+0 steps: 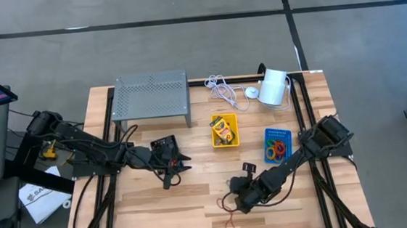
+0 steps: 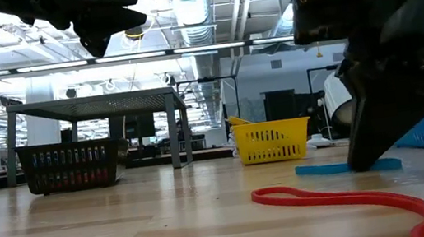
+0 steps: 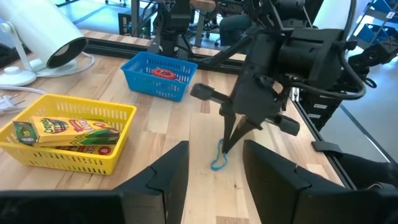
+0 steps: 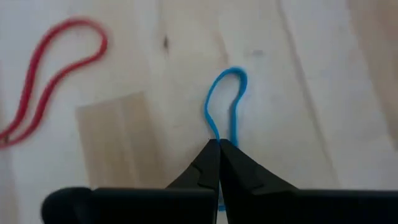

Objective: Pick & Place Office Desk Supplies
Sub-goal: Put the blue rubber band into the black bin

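Where the right arm's dark fingers meet, the right tool [image 4: 219, 144] is pinched tight on a thin blue rubber-band loop [image 4: 225, 102], gripping it partway along while the rest of the loop lies flat on the pale wooden tabletop [image 1: 196, 202]. That arm reaches in from the right edge of the tabletop, stretched low and diagonally toward the front centre, with its wrist bent so the fingers point steeply down onto the wood. Just beside the blue loop, nearer the front edge, lies a thin red rubber-band loop [image 4: 53, 68], apart from the fingers.

Farther out, the left tool [image 1: 170, 176] hangs above the tabletop left of centre, its two fingers [image 3: 168, 180] parted to a moderate gap with nothing between them; the left arm runs in from the left edge, folded at the elbow. A small black mesh bin [image 1: 163, 143] sits just behind that tool. Toward the back stand a small yellow plastic bin [image 1: 225, 139] holding yellow-green crayon boxes [image 3: 65, 129] and a small blue plastic bin [image 1: 276, 132] with coloured bands inside. A grey perforated metal stand [image 1: 151, 92] occupies the back left.
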Controlling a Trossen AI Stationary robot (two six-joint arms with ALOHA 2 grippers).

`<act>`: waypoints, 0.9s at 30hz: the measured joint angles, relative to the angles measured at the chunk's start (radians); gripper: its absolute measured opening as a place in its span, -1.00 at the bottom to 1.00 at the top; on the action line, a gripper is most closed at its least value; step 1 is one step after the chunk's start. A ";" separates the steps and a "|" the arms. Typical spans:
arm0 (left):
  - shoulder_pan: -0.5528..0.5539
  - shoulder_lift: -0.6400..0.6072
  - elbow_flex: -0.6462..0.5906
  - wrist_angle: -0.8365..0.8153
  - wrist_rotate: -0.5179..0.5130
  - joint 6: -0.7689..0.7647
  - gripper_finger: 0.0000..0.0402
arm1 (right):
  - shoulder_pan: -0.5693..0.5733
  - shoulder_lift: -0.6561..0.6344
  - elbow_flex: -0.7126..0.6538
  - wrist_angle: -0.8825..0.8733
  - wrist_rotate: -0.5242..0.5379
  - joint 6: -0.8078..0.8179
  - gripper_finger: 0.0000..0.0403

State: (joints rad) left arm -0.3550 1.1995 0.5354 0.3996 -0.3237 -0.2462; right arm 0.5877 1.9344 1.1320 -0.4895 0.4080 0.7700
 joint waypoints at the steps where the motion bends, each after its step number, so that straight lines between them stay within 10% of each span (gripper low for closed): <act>1: 0.000 0.000 0.000 0.000 0.000 0.000 -0.27 | 0.000 -0.008 0.000 0.000 0.011 -0.001 -1.00; 27: 0.004 0.071 0.001 0.065 0.003 0.180 -0.20 | -0.002 -0.323 0.006 0.231 0.207 -0.320 -1.00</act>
State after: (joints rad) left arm -0.3511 1.2705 0.5362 0.4651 -0.3211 -0.0667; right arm 0.5861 1.6111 1.1378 -0.2584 0.6152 0.4499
